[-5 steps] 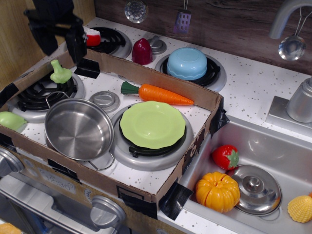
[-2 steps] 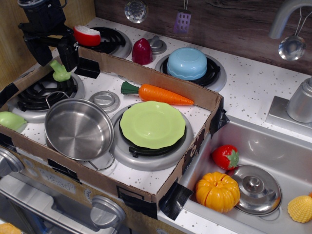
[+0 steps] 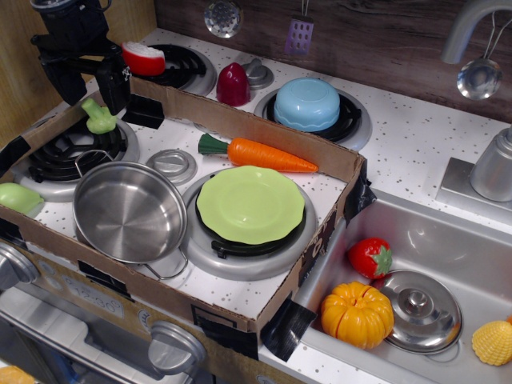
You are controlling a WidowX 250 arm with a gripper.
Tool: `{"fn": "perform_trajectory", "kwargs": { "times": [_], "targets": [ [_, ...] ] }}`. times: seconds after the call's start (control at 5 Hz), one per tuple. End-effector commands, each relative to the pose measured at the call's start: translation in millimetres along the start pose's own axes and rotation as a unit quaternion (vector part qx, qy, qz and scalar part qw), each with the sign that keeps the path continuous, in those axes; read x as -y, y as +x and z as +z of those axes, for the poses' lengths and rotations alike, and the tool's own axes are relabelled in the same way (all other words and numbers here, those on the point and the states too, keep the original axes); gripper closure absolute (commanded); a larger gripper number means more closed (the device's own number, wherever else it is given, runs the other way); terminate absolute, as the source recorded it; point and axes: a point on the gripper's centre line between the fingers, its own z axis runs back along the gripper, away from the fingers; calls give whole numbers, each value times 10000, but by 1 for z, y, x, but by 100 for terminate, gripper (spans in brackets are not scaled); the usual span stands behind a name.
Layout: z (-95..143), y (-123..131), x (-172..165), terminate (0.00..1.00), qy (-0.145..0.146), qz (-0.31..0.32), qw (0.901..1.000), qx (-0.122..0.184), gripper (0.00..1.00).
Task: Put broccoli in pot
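The broccoli (image 3: 99,121) is a small light-green toy with its stalk up, lying on the front left burner (image 3: 68,152) inside the cardboard tray. My black gripper (image 3: 91,90) hangs just above it, open, with one finger on each side of the stalk; it holds nothing. The shiny steel pot (image 3: 128,210) sits empty at the front left of the tray, a little in front of and to the right of the broccoli.
A green plate (image 3: 250,204) sits on the front right burner, with a carrot (image 3: 260,154) behind it. A smooth pale-green toy (image 3: 18,198) lies at the tray's left edge. The cardboard wall (image 3: 264,128) rims the tray. The sink (image 3: 448,240) holds a strawberry, a pumpkin and a lid.
My gripper has moved left and down from behind the cardboard wall to just above the broccoli. In the last half second it has barely moved. Nothing else has shifted.
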Motion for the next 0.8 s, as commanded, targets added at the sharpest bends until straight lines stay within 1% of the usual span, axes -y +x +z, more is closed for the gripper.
{"fn": "perform_trajectory", "kwargs": {
  "times": [0.0, 0.2, 0.4, 0.6],
  "targets": [
    [-3, 11, 1, 0, -11, -53, 9999, 142, 0],
    [-11, 10, 4, 0, -27, -44, 9999, 132, 0],
    [-10, 11, 6, 0, -90, -54, 9999, 131, 100],
    [-14, 11, 11, 0, 7, -102, 9997, 203, 100]
  ]
}}
